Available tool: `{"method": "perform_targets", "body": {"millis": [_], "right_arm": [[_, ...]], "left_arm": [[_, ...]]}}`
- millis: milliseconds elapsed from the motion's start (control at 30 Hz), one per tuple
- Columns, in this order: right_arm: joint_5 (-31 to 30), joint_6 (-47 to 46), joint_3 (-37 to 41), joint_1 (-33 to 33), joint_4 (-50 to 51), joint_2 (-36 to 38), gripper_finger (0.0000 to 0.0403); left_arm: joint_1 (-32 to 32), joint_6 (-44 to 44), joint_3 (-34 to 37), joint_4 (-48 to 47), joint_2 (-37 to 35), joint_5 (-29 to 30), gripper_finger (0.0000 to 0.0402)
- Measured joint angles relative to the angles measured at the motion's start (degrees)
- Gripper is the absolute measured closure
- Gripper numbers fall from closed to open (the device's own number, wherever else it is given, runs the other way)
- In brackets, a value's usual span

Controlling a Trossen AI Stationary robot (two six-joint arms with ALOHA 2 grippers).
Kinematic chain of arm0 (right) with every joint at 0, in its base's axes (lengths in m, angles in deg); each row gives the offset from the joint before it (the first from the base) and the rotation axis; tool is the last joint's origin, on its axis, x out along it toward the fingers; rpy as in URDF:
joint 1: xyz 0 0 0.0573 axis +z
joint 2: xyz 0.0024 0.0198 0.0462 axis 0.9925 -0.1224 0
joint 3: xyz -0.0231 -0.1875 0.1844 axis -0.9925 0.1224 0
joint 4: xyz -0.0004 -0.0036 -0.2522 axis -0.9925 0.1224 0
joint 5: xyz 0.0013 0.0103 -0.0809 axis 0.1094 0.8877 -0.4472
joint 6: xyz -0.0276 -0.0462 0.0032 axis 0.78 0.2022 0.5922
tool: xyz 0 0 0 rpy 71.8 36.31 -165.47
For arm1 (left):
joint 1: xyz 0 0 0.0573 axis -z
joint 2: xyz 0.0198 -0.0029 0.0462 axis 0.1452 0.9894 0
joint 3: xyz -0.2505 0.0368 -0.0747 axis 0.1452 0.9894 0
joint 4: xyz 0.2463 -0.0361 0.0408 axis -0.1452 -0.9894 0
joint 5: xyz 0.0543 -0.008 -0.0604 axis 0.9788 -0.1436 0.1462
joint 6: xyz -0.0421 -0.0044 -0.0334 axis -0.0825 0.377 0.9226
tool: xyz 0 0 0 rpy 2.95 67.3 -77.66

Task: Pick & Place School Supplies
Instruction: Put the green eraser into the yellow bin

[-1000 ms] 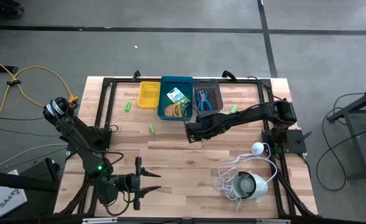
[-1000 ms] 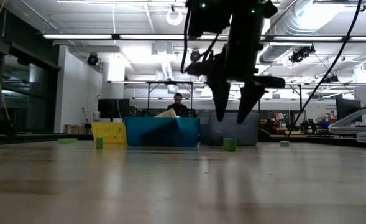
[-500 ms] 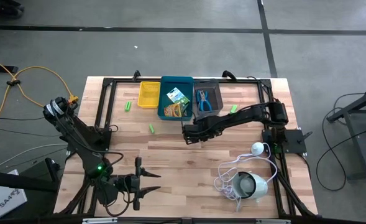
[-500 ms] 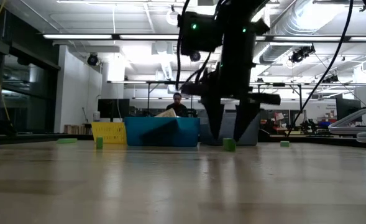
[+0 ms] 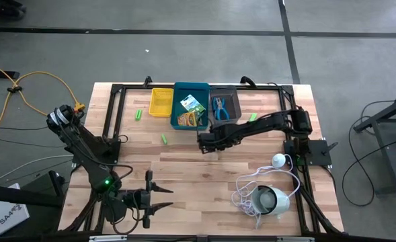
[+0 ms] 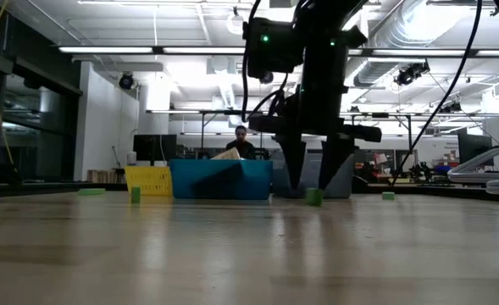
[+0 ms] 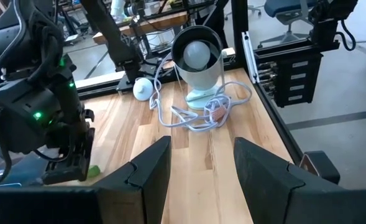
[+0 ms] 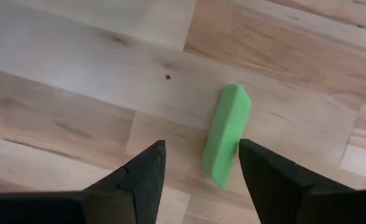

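Observation:
My right gripper point(image 5: 207, 144) points down, open, over the table's middle, just in front of the bins. A small bright green stubby piece point(image 8: 227, 134) lies flat on the wood between its fingers, nearer one of them, and no finger touches it. The low view shows that piece point(image 6: 314, 196) at the fingertips point(image 6: 293, 178). Other green pieces point(image 5: 164, 138) point(image 5: 138, 115) point(image 5: 253, 117) lie loose on the table. Crayon boxes point(image 5: 192, 111) lie in the blue bin point(image 5: 202, 88). Blue-handled pliers point(image 5: 219, 107) lie in the grey bin point(image 5: 234, 101). My left gripper point(image 5: 163, 199) waits open near the front left.
A yellow bin point(image 5: 161, 102) stands left of the blue one at the table's far edge. A round white device point(image 5: 273, 200) with a coiled white cord point(image 5: 246, 191) sits at the front right. A black frame point(image 5: 117, 101) rims the table.
My right gripper has come down over the green piece and shifted slightly toward the table's left edge, staying open. Its fingertips now stand on either side of the piece, close to the wood.

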Motion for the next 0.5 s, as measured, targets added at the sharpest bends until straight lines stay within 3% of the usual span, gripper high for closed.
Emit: {"method": "perform_targets", "body": {"millis": [500], "right_arm": [[0.14,0.01,0.01,-0.66,1.43,0.0,0.0207]], "left_arm": [[-0.02,-0.15,0.0,-0.01,0.0,0.0,0.0231]]}}
